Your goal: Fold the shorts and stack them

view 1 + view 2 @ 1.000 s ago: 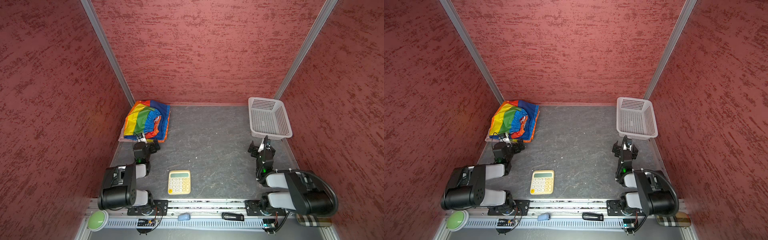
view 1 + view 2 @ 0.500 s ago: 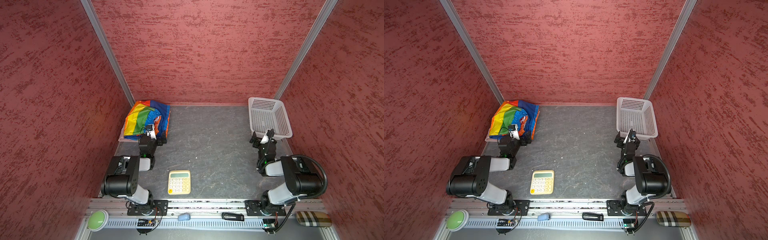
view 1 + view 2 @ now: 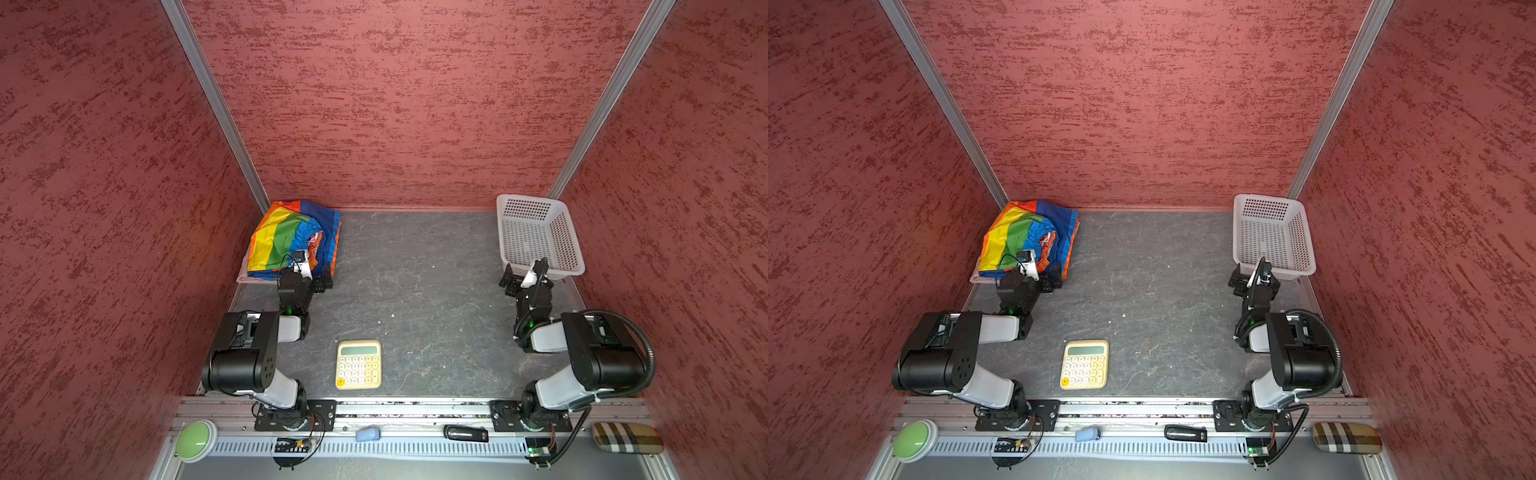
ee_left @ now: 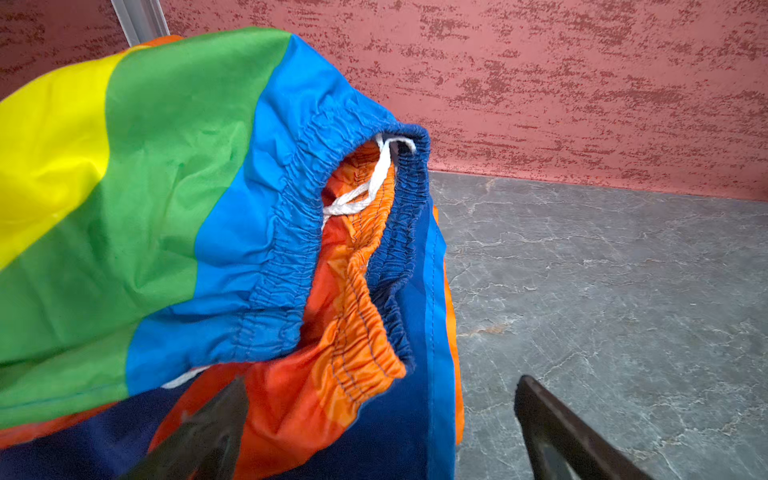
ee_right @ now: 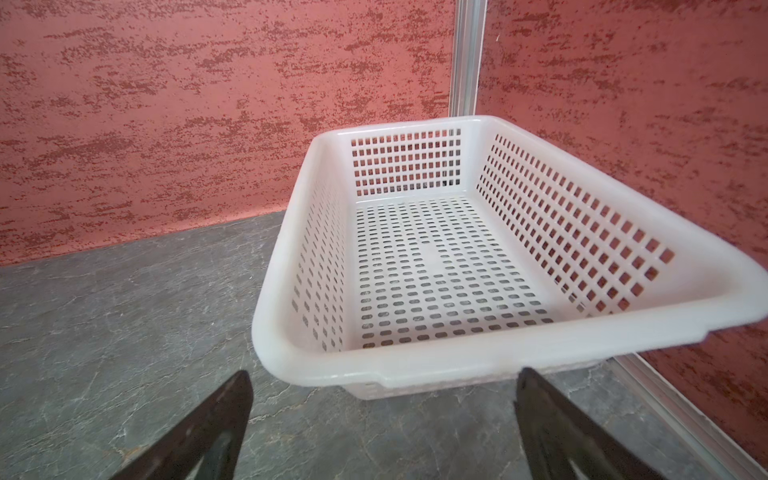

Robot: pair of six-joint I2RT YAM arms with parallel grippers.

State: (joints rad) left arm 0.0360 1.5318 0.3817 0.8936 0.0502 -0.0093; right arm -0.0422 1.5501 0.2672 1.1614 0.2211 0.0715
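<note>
The rainbow shorts (image 3: pixel 286 237) (image 3: pixel 1017 237) lie bunched in the back left corner, with the blue elastic waist and white drawstring (image 4: pixel 374 183) facing my left wrist camera. A pale pink fabric edge (image 3: pixel 244 277) (image 3: pixel 976 277) shows under them. My left gripper (image 3: pixel 314 277) (image 3: pixel 1045 276) (image 4: pixel 382 380) is open at the pile's near edge, one finger over the navy and orange cloth and the other over bare table. My right gripper (image 3: pixel 527 276) (image 3: pixel 1255 277) (image 5: pixel 384 374) is open and empty, just short of the basket's near rim.
A white perforated basket (image 3: pixel 536 201) (image 3: pixel 1266 199) (image 5: pixel 415 365) stands empty in the back right corner. A cream calculator (image 3: pixel 358 365) (image 3: pixel 1084 365) lies at the front middle. On the front rail are a green button (image 3: pixel 194 439), a black stick (image 3: pixel 465 433) and a plaid case (image 3: pixel 626 437).
Both arms have stretched away from the front rail. The left gripper has come up to the shorts, the right gripper up to the basket. Both stayed open.
</note>
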